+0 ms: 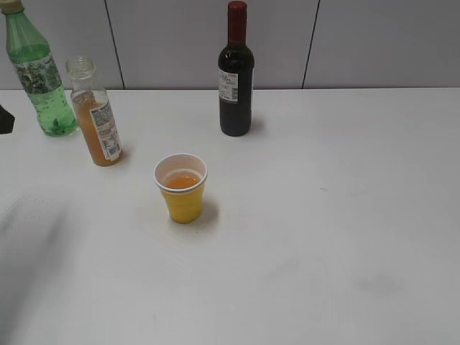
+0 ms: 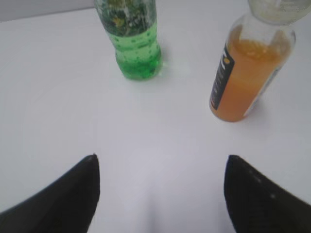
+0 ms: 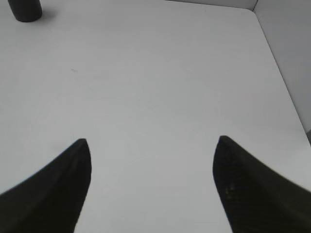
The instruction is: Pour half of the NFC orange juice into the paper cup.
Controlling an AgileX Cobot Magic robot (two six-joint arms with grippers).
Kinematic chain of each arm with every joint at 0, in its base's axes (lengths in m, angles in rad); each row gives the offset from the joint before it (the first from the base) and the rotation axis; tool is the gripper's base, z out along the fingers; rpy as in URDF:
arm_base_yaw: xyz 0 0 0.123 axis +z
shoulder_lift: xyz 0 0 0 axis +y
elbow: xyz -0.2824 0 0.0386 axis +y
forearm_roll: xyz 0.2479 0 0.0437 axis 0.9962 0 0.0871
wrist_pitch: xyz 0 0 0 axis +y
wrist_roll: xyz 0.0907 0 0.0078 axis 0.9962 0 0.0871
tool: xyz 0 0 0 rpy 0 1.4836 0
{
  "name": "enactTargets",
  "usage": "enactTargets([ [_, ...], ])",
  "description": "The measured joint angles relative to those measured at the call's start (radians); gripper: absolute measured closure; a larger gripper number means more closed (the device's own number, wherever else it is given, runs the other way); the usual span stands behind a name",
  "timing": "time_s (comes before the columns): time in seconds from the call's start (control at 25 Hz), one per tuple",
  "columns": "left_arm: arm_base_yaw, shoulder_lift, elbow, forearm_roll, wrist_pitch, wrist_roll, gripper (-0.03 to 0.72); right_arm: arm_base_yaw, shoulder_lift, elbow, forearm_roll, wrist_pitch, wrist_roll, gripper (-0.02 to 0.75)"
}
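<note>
The NFC orange juice bottle [image 1: 97, 118] stands upright and uncapped at the back left of the white table, with orange liquid up to its shoulder. It also shows in the left wrist view [image 2: 248, 73]. The yellow paper cup [image 1: 181, 188] stands in the middle with orange juice inside. My left gripper [image 2: 160, 162] is open and empty, short of the juice bottle, which is ahead to its right. A dark bit of the left arm [image 1: 6, 119] shows at the left edge. My right gripper [image 3: 151, 143] is open and empty over bare table.
A green plastic bottle [image 1: 37, 75] stands left of the juice bottle, also in the left wrist view [image 2: 133, 41]. A dark wine bottle with a red cap [image 1: 236, 72] stands at the back centre; its base shows in the right wrist view [image 3: 24, 9]. A grey wall runs behind the table.
</note>
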Motion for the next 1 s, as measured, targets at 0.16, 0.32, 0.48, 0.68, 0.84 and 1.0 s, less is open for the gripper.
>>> enactTargets([
  [0.16, 0.0, -0.001, -0.038, 0.0, 0.151, -0.026, 0.095, 0.0, 0.0, 0.0, 0.0, 0.0, 0.0, 0.146],
  [0.32, 0.0, -0.001, -0.055, 0.0, 0.316, -0.042, 0.096, 0.0, 0.0, 0.0, 0.0, 0.0, 0.0, 0.144],
  [0.48, 0.0, -0.037, -0.056, 0.0, 0.486, -0.054, 0.096, 0.0, 0.0, 0.0, 0.0, 0.0, 0.0, 0.146],
  [0.68, 0.0, -0.159, -0.057, 0.012, 0.642, -0.057, 0.096, 0.0, 0.0, 0.0, 0.0, 0.0, 0.0, 0.146],
  [0.84, 0.0, -0.28, -0.057, 0.016, 0.738, -0.057, 0.096, 0.0, 0.0, 0.0, 0.0, 0.0, 0.0, 0.146],
  [1.0, 0.0, -0.403, -0.056, 0.017, 0.789, -0.059, 0.096, 0.0, 0.0, 0.0, 0.0, 0.0, 0.0, 0.146],
])
